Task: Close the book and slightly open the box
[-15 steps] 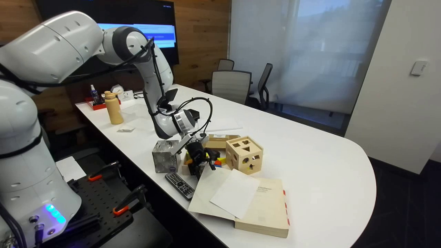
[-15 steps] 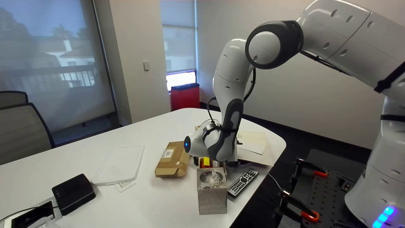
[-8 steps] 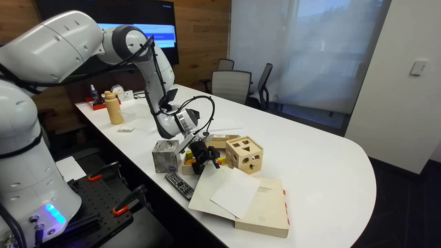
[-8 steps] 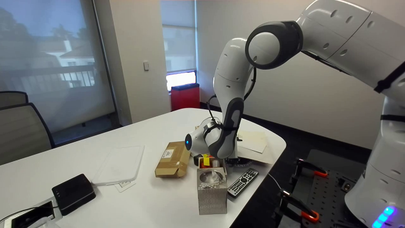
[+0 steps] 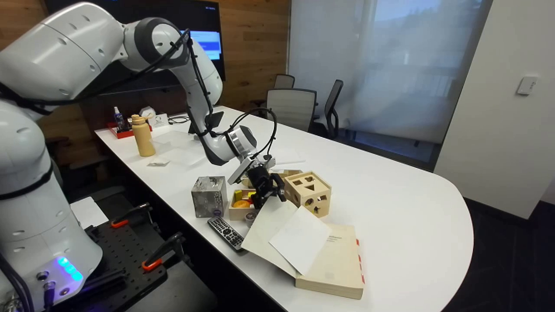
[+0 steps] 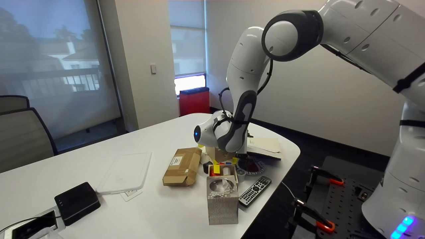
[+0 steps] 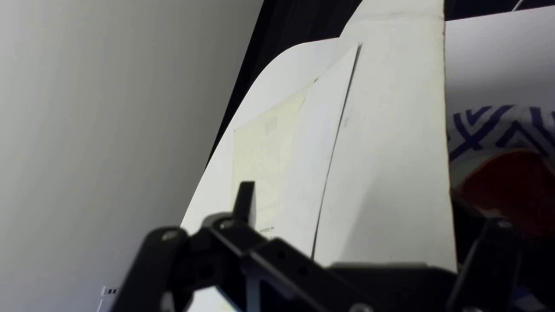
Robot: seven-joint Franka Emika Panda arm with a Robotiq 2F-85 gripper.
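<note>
The book lies open on the table, its cream page block [image 5: 334, 264] flat and its cover [image 5: 269, 236] tilted up. It also shows in an exterior view [image 6: 264, 143]. A loose white sheet [image 5: 300, 242] lies across cover and pages. My gripper [image 5: 269, 199] is open at the cover's raised edge. In the wrist view the cover [image 7: 399, 130] lies between the spread fingers of the gripper [image 7: 353, 199], one finger above it and the other behind its edge. The wooden cube box [image 5: 308, 195] stands just beyond the gripper; the arm partly hides it in an exterior view [image 6: 211, 152].
A grey tissue box [image 5: 209, 197], a remote [image 5: 226, 233] and a small wooden tray of toy blocks [image 5: 238, 213] stand beside the book. A patterned bowl [image 7: 490, 130] sits under the raised cover's edge. A cardboard box [image 6: 182, 166] lies behind the tray.
My gripper has moved up and toward the cube box. The cover's edge has lifted higher and the loose sheet has shifted slightly. More of the tray, a small cup and the bowl show.
</note>
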